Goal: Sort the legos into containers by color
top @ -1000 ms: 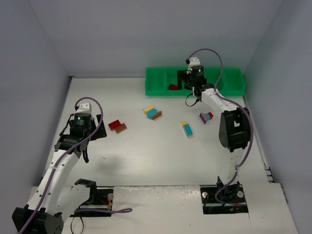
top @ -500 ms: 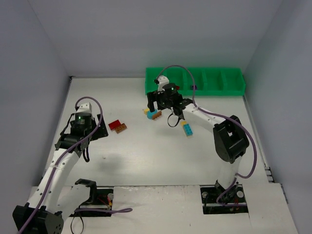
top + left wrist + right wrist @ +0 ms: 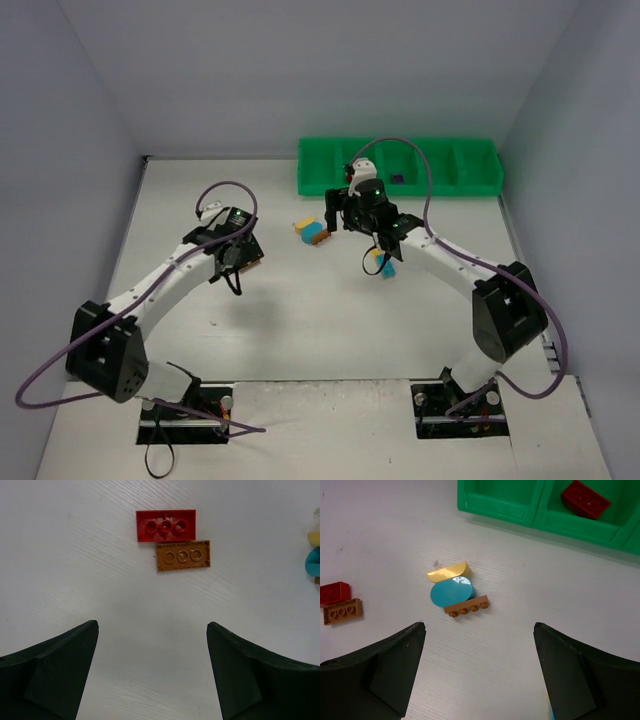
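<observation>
Two flat bricks, a red brick (image 3: 165, 525) and a brown brick (image 3: 182, 556), lie touching along their long sides with ringed faces up. Their long axes run across the left wrist view, the brown one shifted slightly right. The left arm reaches forward and rightward. The left gripper (image 3: 152, 670) hangs over bare table just short of them, fingers spread wide and empty.

The right arm arcs leftward from its base. The right gripper (image 3: 480, 675), also spread and empty, looks down on a small stack (image 3: 454, 590): yellow, light blue and a thin brown plate, lying tilted. White table surrounds the stack; the green tray (image 3: 495, 507) lies near but apart. Another red piece (image 3: 585, 499) sits in the tray's second compartment from the left end.
</observation>
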`<action>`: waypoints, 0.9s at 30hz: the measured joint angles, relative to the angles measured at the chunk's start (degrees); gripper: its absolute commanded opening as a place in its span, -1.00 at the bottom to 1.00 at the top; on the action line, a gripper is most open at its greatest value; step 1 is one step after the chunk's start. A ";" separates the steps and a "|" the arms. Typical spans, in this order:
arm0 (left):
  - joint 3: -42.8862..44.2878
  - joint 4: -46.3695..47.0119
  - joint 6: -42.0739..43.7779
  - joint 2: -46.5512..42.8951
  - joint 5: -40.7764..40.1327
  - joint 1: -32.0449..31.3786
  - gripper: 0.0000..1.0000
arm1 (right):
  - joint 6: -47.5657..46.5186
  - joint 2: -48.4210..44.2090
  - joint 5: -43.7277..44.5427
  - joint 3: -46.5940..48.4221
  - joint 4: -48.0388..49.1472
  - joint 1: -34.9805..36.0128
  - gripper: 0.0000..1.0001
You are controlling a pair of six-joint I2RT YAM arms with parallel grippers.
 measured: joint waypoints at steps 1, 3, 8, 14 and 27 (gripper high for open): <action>1.16 0.00 -1.51 2.10 -0.44 -0.85 0.66 | 0.04 -1.14 0.31 -0.70 0.00 -0.11 0.72; 2.80 0.15 -3.87 5.86 -0.85 -1.73 0.66 | 0.07 -3.19 0.76 -2.10 0.04 -0.37 0.73; 5.33 0.39 -7.06 13.31 -0.94 -1.84 0.65 | 0.31 -7.43 1.01 -6.12 -0.13 -2.19 0.73; 6.99 3.37 -7.26 19.15 -0.70 -1.64 0.65 | 0.76 -12.00 0.83 -10.25 -0.46 -4.79 0.73; 8.41 9.60 -4.61 26.75 3.06 3.26 0.65 | 2.01 -15.67 -1.66 -14.34 -0.68 -7.85 0.73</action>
